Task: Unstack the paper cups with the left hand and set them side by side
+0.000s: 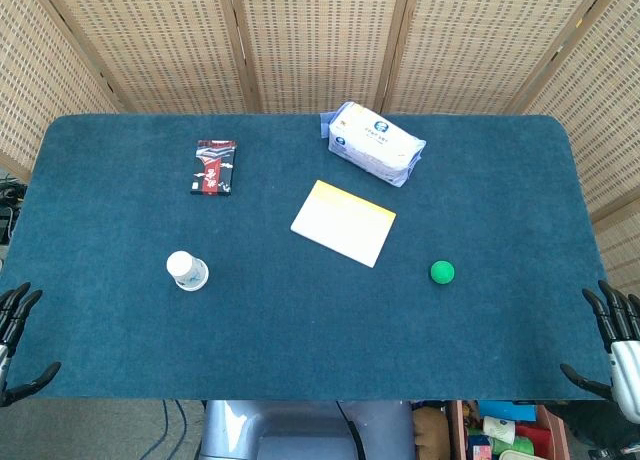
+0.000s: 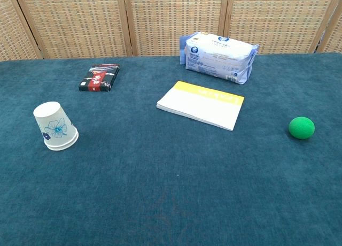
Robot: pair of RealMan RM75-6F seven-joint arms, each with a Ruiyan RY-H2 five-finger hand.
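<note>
On the blue worktop the paper cups stand upside down as one nested stack at the left side, bottoms up, with a blue flower print on the outer wall; two rims show at the base in the chest view, so at least two cups, though the exact count cannot be told. The left hand hangs off the worktop's near left corner, fingers apart and holding nothing, well apart from the stack. The right hand sits off the near right corner, its fingers likewise spread and empty. Also on the worktop: one small red-and-black box behind the cups, one yellow-edged notepad near the middle, one pack of tissues at the back, and one green ball to the right.
</note>
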